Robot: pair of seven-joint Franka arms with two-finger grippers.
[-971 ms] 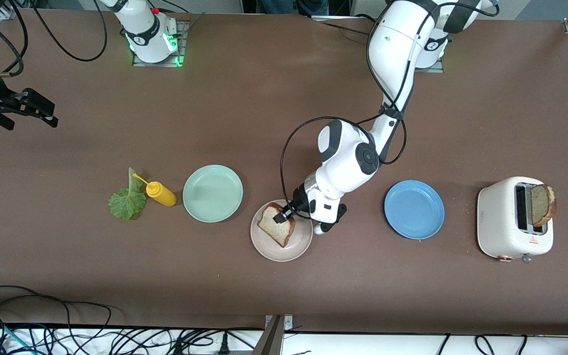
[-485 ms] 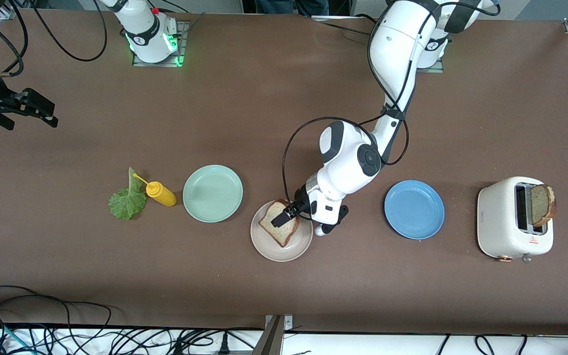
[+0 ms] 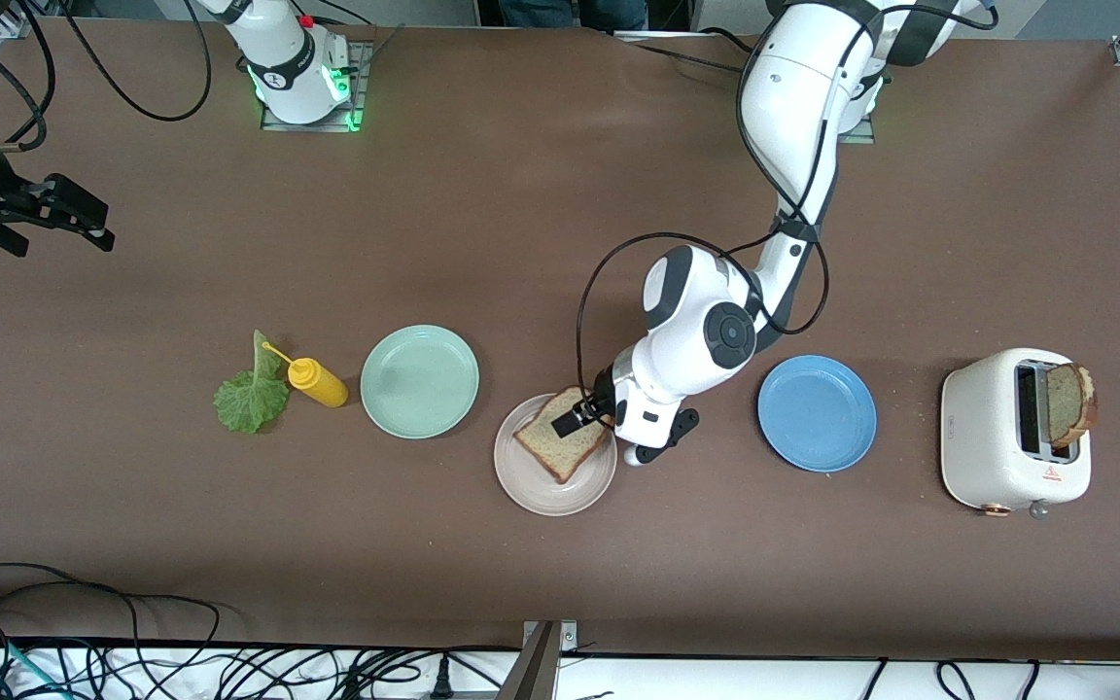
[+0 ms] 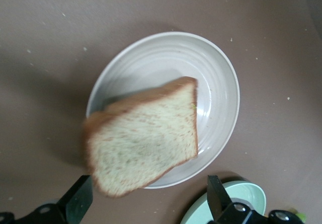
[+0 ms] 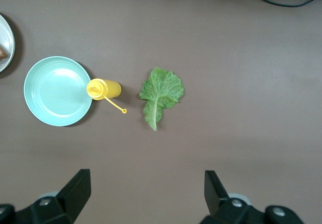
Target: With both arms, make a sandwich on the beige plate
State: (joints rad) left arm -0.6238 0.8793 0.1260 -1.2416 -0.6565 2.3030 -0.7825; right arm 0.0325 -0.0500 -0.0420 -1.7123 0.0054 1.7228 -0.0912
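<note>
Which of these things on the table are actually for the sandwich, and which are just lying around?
For the sandwich: beige plate, bread slice on it, second bread slice in the toaster, lettuce leaf.

Lying about: mustard bottle, mint-green plate, blue plate.

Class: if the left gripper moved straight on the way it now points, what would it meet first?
Probably the bread slice on the beige plate: the open left gripper points down at it.
</note>
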